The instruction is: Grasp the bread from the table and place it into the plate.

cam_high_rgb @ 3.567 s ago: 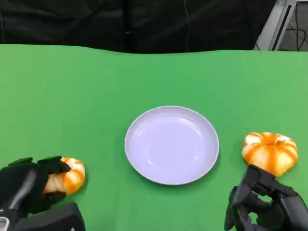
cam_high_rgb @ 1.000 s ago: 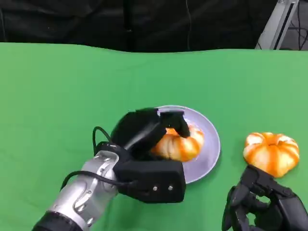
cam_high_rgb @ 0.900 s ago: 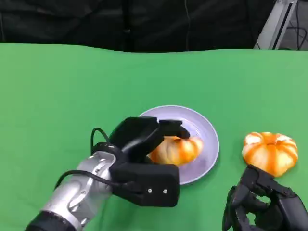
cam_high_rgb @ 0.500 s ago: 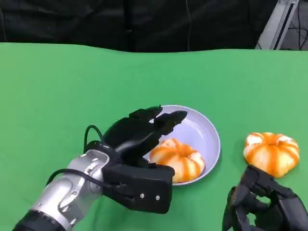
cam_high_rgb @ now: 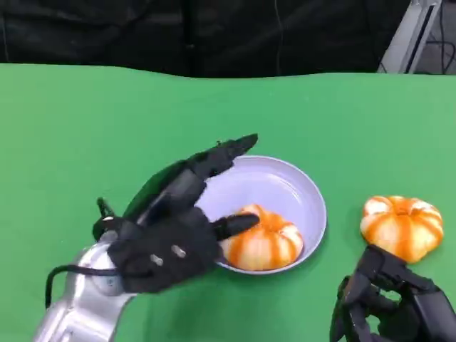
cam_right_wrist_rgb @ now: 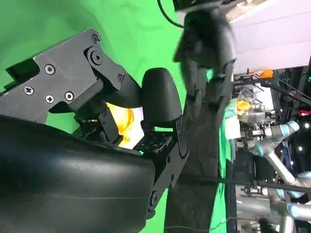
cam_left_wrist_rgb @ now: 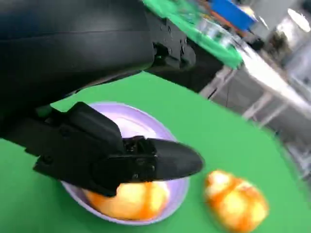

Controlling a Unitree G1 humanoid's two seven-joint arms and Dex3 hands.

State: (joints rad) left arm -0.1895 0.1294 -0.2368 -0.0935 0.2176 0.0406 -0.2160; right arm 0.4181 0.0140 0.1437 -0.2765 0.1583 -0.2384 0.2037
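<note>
An orange-and-white striped bread (cam_high_rgb: 262, 242) lies in the near part of the pale lilac plate (cam_high_rgb: 296, 185) at the table's middle. My left hand (cam_high_rgb: 178, 221) hovers over the plate's left side with its fingers spread, holding nothing; one finger points at the bread. The left wrist view shows that bread (cam_left_wrist_rgb: 129, 201) in the plate (cam_left_wrist_rgb: 129, 124) beyond my fingers (cam_left_wrist_rgb: 146, 162). A second striped bread (cam_high_rgb: 401, 226) lies on the green cloth right of the plate. My right hand (cam_high_rgb: 392, 306) rests at the lower right, just in front of it, fingers curled with nothing in them.
The green table (cam_high_rgb: 85, 135) stretches wide to the left and behind the plate. A black backdrop stands past the far edge, with a metal frame (cam_high_rgb: 413, 32) at the back right.
My left hand carried the first bread from the table's left to the plate, let it go there, and has spread its fingers and lifted back. The right hand stayed put.
</note>
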